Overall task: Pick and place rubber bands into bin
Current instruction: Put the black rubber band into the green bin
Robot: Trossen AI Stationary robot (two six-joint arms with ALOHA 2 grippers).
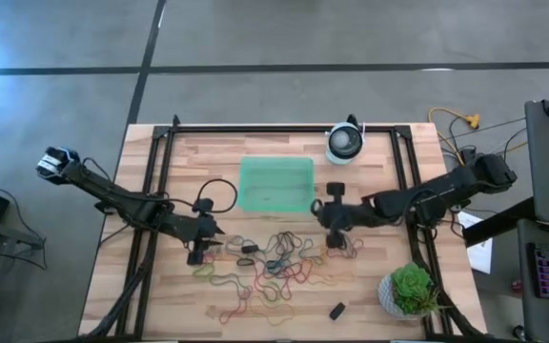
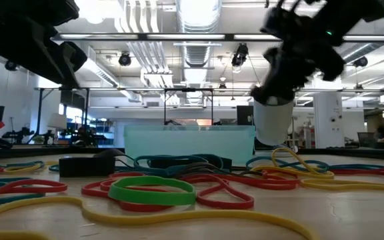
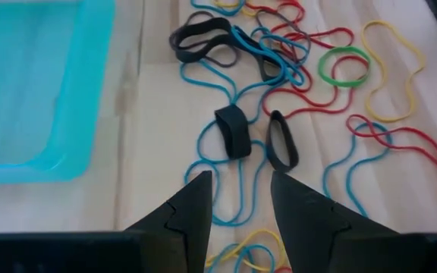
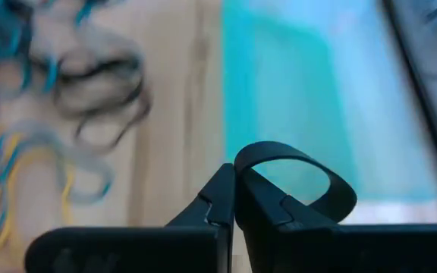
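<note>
The right gripper [image 4: 235, 199] has its fingers pinched tight on a thick black rubber band [image 4: 298, 176], held up off the counter [image 1: 370, 295] just beside the green bin's [image 1: 275, 184] near right corner. The left gripper [image 3: 239, 201] hangs well above the left side of the heap with its fingers spread and empty, two thick black loops [image 3: 232, 130] lying just ahead of them. The other rubber bands [image 1: 274, 267] lie scattered on the counter in front of the bin
</note>
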